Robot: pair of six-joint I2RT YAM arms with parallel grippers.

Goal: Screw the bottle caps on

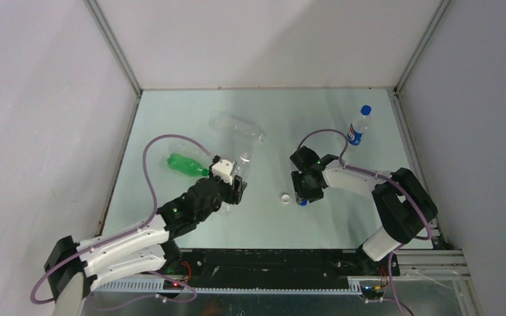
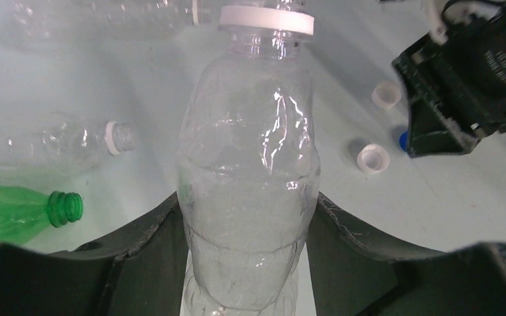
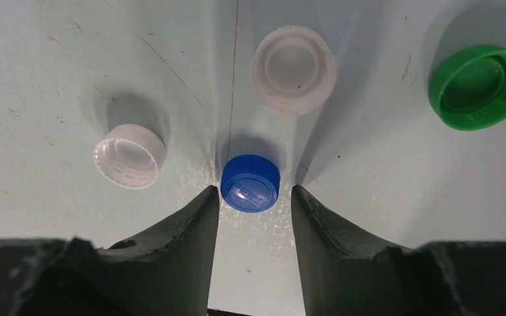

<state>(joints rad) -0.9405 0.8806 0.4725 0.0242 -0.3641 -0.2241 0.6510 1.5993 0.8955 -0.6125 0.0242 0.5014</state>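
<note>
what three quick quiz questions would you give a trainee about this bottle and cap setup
1. True or false: the blue cap between the fingers of the right gripper lies open side up.
2. What does the left gripper hold? A a cap, B a clear bottle, C nothing.
3. How many loose caps show in the right wrist view?
Key: 1 false, its closed top faces up. 2 B. 3 four: one blue, two white caps, one green cap.
</note>
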